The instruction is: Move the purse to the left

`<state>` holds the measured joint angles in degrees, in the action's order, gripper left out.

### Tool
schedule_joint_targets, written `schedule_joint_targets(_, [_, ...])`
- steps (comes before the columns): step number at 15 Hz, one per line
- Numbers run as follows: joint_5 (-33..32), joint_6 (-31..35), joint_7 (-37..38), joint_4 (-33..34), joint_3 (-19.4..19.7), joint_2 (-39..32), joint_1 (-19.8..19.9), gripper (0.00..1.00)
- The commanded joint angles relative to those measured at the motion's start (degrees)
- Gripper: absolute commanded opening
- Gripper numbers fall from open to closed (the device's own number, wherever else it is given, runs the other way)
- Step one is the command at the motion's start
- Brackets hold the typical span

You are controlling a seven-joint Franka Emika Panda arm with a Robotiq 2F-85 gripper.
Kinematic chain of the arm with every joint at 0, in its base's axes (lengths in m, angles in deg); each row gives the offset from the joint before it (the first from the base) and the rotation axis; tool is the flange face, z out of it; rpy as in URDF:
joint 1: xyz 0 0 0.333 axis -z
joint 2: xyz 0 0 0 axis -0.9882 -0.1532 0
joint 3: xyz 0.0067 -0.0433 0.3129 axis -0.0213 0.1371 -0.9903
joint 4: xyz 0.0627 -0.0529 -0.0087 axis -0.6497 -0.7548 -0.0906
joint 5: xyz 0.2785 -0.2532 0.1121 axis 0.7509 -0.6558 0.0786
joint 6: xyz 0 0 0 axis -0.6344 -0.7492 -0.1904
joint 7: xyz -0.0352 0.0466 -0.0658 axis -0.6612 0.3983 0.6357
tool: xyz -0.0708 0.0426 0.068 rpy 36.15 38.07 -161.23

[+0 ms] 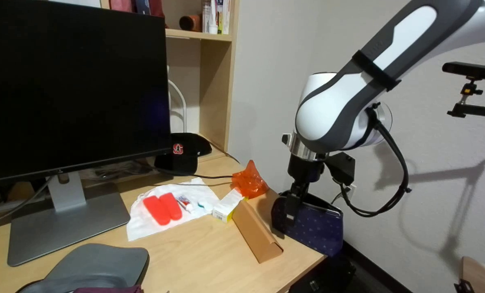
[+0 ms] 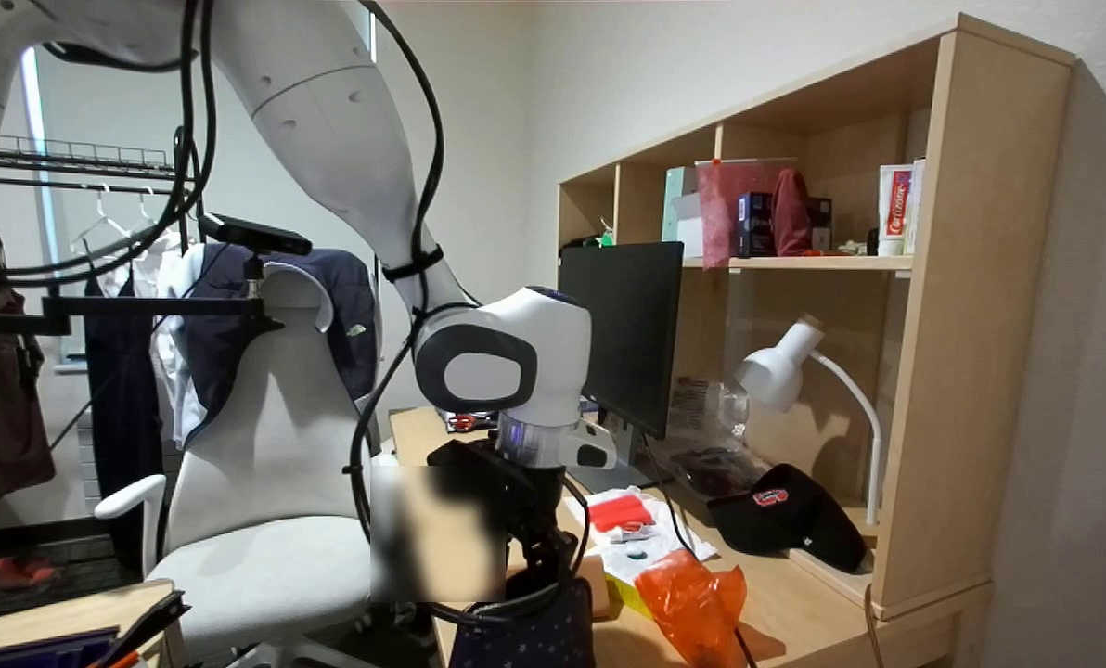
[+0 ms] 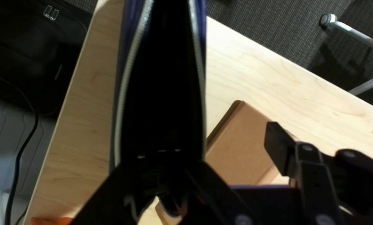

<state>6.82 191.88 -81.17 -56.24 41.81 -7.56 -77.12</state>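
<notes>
The purse (image 1: 313, 228) is a dark navy pouch with small light spots. It stands upright on the desk near its edge, zipper open at the top. It also shows at the bottom of an exterior view (image 2: 530, 640). The wrist view looks down into the dark inside of the purse (image 3: 164, 87). My gripper (image 1: 296, 205) points down at the purse; in the wrist view the gripper (image 3: 219, 153) is open with a wide gap. One finger is outside, beside the purse's wall. The other is mostly lost in the dark at the opening and seems to be inside it.
A brown cardboard piece (image 1: 255, 234) lies beside the purse. An orange plastic bag (image 1: 250, 182) and a white-yellow box (image 1: 227, 206) are just behind it. A white cloth (image 1: 138, 226) with red items, a monitor (image 1: 75, 93) and a black cap (image 2: 790, 520) are farther along the desk.
</notes>
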Motion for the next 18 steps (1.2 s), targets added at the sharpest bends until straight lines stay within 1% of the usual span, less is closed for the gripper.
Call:
schedule_joint_targets(1, [-0.8,0.9,0.2,1.34,-1.87,-1.39,2.15,0.34])
schedule_joint_targets(4, [-0.42,1.06,-0.46,1.68,-2.29,-1.79,2.97,0.13])
schedule_joint_targets(6, [-0.51,0.71,-0.82,2.12,-2.33,-2.12,3.57,0.07])
schedule_joint_targets(7, [-0.33,0.76,-1.04,2.2,-2.42,-2.07,3.95,0.07])
schedule_joint_targets(8, [-0.58,0.72,-0.76,2.2,-2.22,-1.84,4.13,0.04])
schedule_joint_targets(9, [-0.96,0.62,-0.59,2.22,-2.03,-1.67,4.3,0.04])
schedule_joint_targets(11, [-1.82,0.73,-0.24,1.66,-1.58,-0.49,4.65,0.08])
schedule_joint_targets(13, [-2.88,0.91,0.23,0.26,-1.05,1.94,4.9,0.09])
schedule_joint_targets(15, [-6.9,1.06,3.13,-1.85,0.67,5.99,3.92,0.08])
schedule_joint_targets(18, [-17.32,-1.37,7.73,-2.78,2.63,11.82,1.82,0.08])
